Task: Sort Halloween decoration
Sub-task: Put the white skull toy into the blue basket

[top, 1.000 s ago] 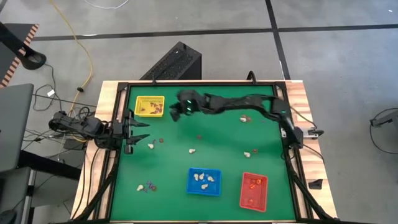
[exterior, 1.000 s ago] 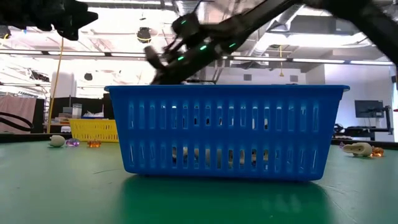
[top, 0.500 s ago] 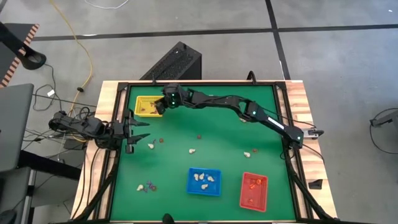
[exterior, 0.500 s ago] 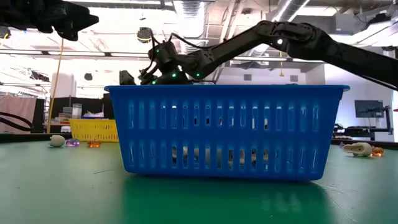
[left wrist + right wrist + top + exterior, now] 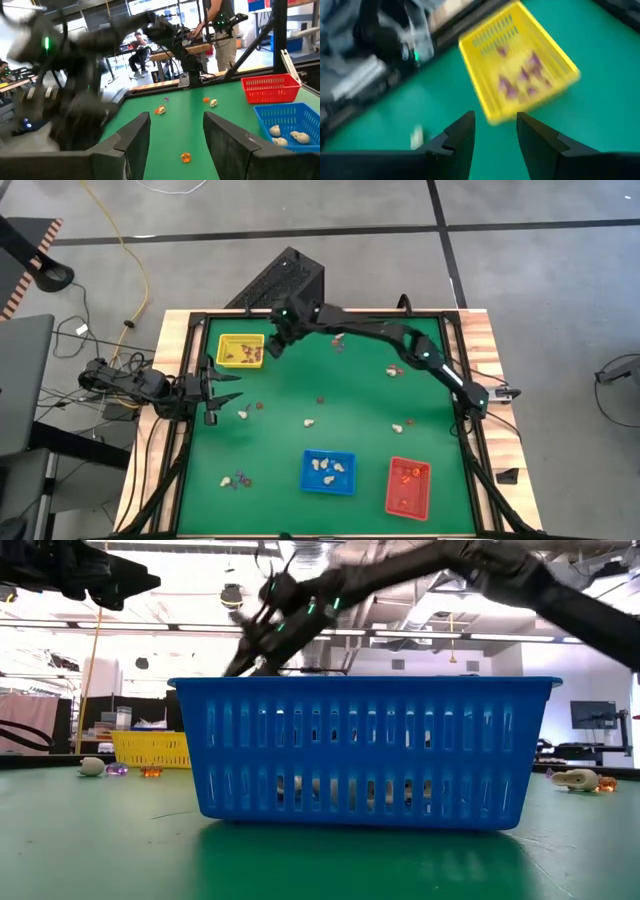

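The Halloween decoration lies scattered over the green mat: a whitish trinket [image 5: 243, 414], a brown one [image 5: 257, 407], others mid-table [image 5: 308, 421] and a cluster [image 5: 236, 478] near the front left. Dark purple trinkets lie in the yellow tray [image 5: 240, 350] [image 5: 520, 75], whitish ones in the blue tray [image 5: 328, 471], orange-red ones in the red tray [image 5: 407, 485]. My right gripper [image 5: 273, 346] [image 5: 495, 131] hovers open just beside the yellow tray's right side, with nothing between its fingers. At the table's left edge my left gripper [image 5: 226, 387] [image 5: 176, 135] stands open and holds nothing.
The right arm [image 5: 400, 345] stretches across the table's far part from its base at the right edge. A black frame rail [image 5: 320, 314] borders the mat. Free mat lies between the yellow tray and the blue tray. People stand beyond the table in the left wrist view.
My right gripper swung toward the table's left over the yellow tray, then drew back a little toward the right, beside the tray.
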